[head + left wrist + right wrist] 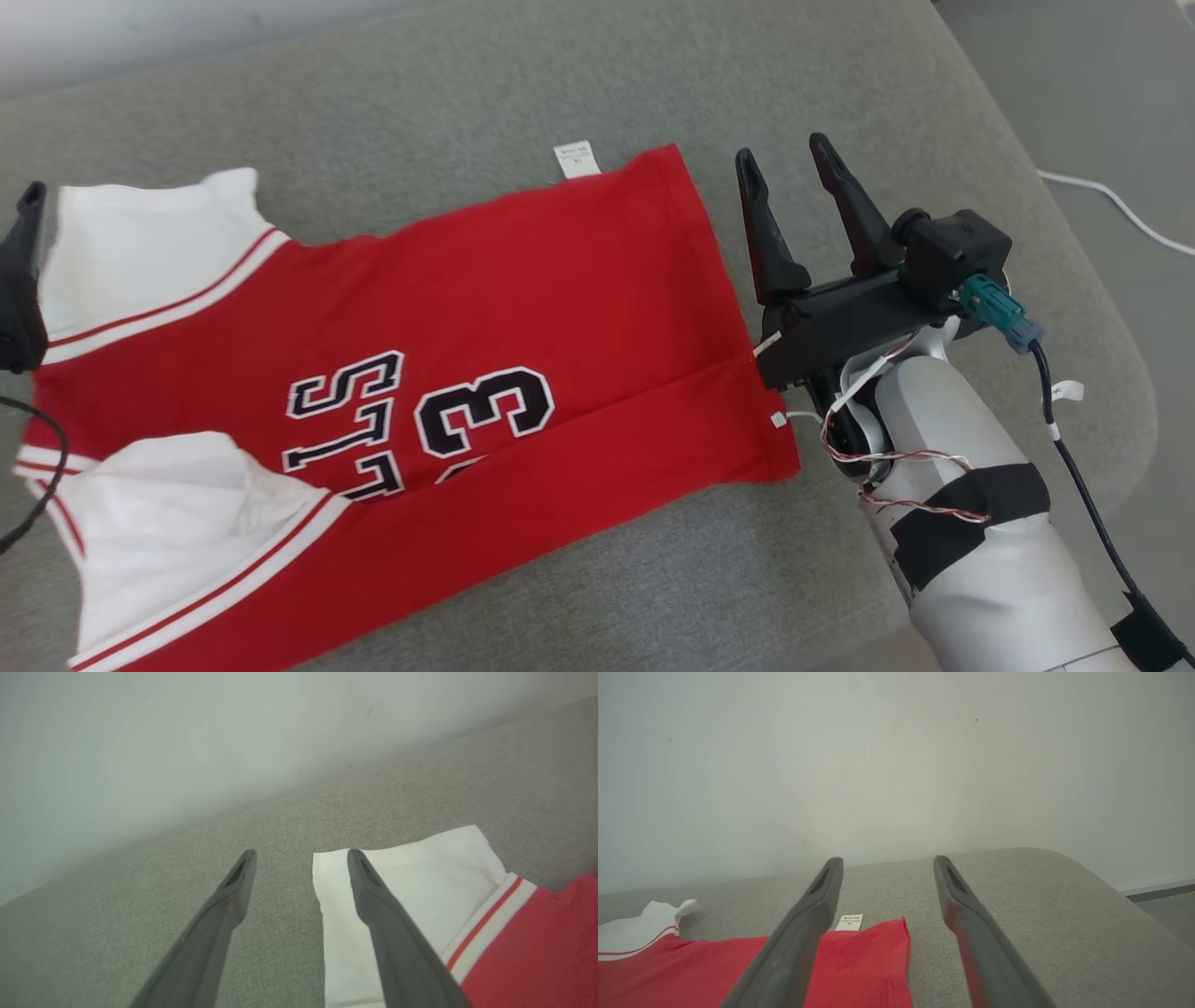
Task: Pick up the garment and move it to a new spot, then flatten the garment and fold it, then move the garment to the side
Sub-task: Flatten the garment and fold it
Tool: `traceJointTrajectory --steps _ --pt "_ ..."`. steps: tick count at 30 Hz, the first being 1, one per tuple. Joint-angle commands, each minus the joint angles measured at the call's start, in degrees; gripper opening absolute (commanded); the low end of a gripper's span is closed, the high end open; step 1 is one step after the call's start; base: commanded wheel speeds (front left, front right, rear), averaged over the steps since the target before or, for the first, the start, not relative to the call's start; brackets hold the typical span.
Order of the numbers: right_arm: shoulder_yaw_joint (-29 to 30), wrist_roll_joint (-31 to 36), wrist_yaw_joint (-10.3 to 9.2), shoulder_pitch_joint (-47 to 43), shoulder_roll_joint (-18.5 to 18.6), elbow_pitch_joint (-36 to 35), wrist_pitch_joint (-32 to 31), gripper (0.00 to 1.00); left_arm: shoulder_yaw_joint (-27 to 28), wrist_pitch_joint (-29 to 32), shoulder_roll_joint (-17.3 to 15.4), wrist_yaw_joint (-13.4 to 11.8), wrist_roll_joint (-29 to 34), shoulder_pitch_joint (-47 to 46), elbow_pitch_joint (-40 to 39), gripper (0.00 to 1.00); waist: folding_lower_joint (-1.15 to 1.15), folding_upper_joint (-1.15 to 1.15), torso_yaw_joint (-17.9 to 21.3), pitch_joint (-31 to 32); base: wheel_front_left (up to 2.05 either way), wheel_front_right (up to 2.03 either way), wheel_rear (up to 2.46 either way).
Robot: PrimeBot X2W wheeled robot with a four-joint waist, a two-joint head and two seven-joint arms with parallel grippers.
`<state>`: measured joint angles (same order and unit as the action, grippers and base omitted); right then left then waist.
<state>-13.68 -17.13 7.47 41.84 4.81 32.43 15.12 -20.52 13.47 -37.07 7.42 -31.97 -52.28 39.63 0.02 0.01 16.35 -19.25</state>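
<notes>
On the grey cushion (467,93) the garment (523,308), a red jersey with white sleeves, lies spread lengthwise. Its near long edge (607,457) is turned up over part of the numerals (485,411). We judge the folding step in hand, with one lengthwise fold laid.

The right end effector (782,147) hovers just beside the hem (738,308), fingers spread wide, holding nothing. The left end effector (301,853) sits at the farther sleeve (420,882), likewise wide open and empty. One finger overlaps the white cloth in its wrist view; we cannot tell if it touches.

Next move, as we read it: each end pinches a corner of the far long edge and brings it over, without dragging the lower layer.

The head view gives us the fold line across the numerals. The wrist views, set low, give instead the sleeve edge and the care label (850,922) close up.
</notes>
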Motion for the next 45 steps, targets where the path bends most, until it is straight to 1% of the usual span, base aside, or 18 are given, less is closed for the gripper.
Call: traceJointTrajectory --steps 1,2,9,13,16,17,20,22,28,29,31,34,36,37,38,42,43,45 --pt "-0.48 -0.49 0.07 1.02 -0.56 -0.13 0.02 1.00 -0.69 0.91 -1.10 -0.06 -0.66 -1.44 1.27 1.00 -0.02 -0.01 4.73 -5.03 0.00 0.00 0.00" --pt "-0.76 -0.55 0.07 1.31 -0.71 -0.26 0.03 1.00 -1.07 1.72 -1.35 -0.06 -1.14 -1.94 2.20 1.00 -0.02 -0.01 5.01 -5.48 0.00 0.00 0.00" --pt "-1.57 -0.29 0.07 1.63 -0.86 -0.82 0.03 1.00 -3.75 2.03 -1.76 -0.05 -2.40 -3.76 5.82 1.00 -0.02 -0.01 5.70 -6.34 0.00 0.00 0.00" --pt "-2.26 -0.04 0.07 1.90 -0.91 -0.83 0.03 1.00 -4.46 0.12 -2.30 -0.05 -2.57 -4.83 8.13 1.00 -0.02 -0.01 5.91 -6.12 0.00 0.00 0.00" --pt "-2.79 -0.09 0.07 2.07 -0.83 -0.92 0.03 1.00 -5.06 -0.21 -1.70 -0.05 -2.84 -5.25 10.37 1.00 -0.02 -0.01 6.03 -6.09 0.00 0.00 0.00" --pt "-3.24 -0.19 0.07 2.14 -0.61 -0.80 0.03 1.00 -5.27 -1.67 -2.23 -0.40 -1.99 -6.27 11.48 1.00 -0.02 -0.01 6.06 -6.18 0.00 0.00 0.00" --pt "-3.69 -0.49 0.07 2.18 -0.25 -0.65 0.03 1.00 -5.29 -1.90 -1.33 -0.24 -2.62 -6.81 13.57 1.00 -0.02 -0.01 6.18 -6.28 0.00 0.00 0.00" --pt "-4.29 -0.54 0.07 2.30 -0.19 -0.16 0.03 1.00 -5.45 -2.25 -1.67 -0.21 -2.51 -7.82 14.82 1.00 -0.02 -0.01 6.33 -6.48 0.00 0.00 0.00" --pt "-5.36 -1.04 0.07 2.82 0.40 0.53 0.03 1.00 -4.56 -1.62 0.13 0.00 -5.63 -8.84 17.91 1.00 -0.02 -0.01 6.58 -7.01 0.00 0.00 0.00" --pt "-5.60 -1.14 0.07 2.90 0.53 0.91 0.03 1.00 -4.72 -1.09 0.59 0.05 -5.85 -8.74 18.42 0.67 -0.02 -0.01 6.48 -6.94 0.00 0.00 0.00" --pt "-6.19 -1.57 0.07 3.40 0.69 2.24 0.03 1.00 -5.42 -1.97 1.03 0.13 -5.86 -8.99 18.22 0.00 -0.02 -0.01 6.04 -6.73 0.00 0.00 0.00" --pt "-7.35 -3.00 0.07 5.40 0.87 5.74 0.04 1.00 -6.46 -2.77 1.48 -0.04 -6.90 -8.72 17.78 0.00 -0.02 -0.01 5.07 -6.18 0.00 0.00 0.00" --pt "-8.31 -4.23 0.07 6.99 0.89 9.15 0.00 1.00 -6.81 -4.38 1.32 -0.02 -7.48 -9.13 16.91 0.00 -0.02 -0.01 4.31 -5.89 0.00 0.00 0.00" --pt "-9.64 -6.18 0.07 9.52 0.97 13.04 -1.52 1.00 -7.85 -5.85 1.82 -0.01 -7.91 -9.58 15.47 0.00 -0.02 -0.01 3.18 -5.74 0.00 0.00 0.00" --pt "-10.27 -7.22 0.07 11.18 1.05 14.85 -2.79 1.00 -8.16 -6.82 2.03 -0.01 -8.33 -9.97 14.77 0.00 -0.02 -0.01 2.53 -5.71 0.00 0.00 0.00" --pt "-11.41 -11.66 0.07 16.62 1.32 20.19 -6.44 1.00 -10.21 -10.03 2.76 0.00 -8.96 -10.58 11.67 0.00 -0.02 -0.01 -0.02 -5.99 0.00 0.00 0.00" --pt "-11.41 -11.66 0.07 16.62 1.32 20.19 -6.44 1.00 -10.21 -10.03 2.76 0.00 -8.96 -10.58 11.67 0.00 -0.02 -0.01 -0.02 -5.99 0.00 0.00 0.00" --pt "-11.77 -13.60 0.07 18.85 1.72 22.38 -7.70 1.00 -11.37 -11.28 3.26 0.00 -9.19 -11.04 10.28 0.00 -0.02 -0.01 -1.46 -6.18 0.00 0.00 0.00"
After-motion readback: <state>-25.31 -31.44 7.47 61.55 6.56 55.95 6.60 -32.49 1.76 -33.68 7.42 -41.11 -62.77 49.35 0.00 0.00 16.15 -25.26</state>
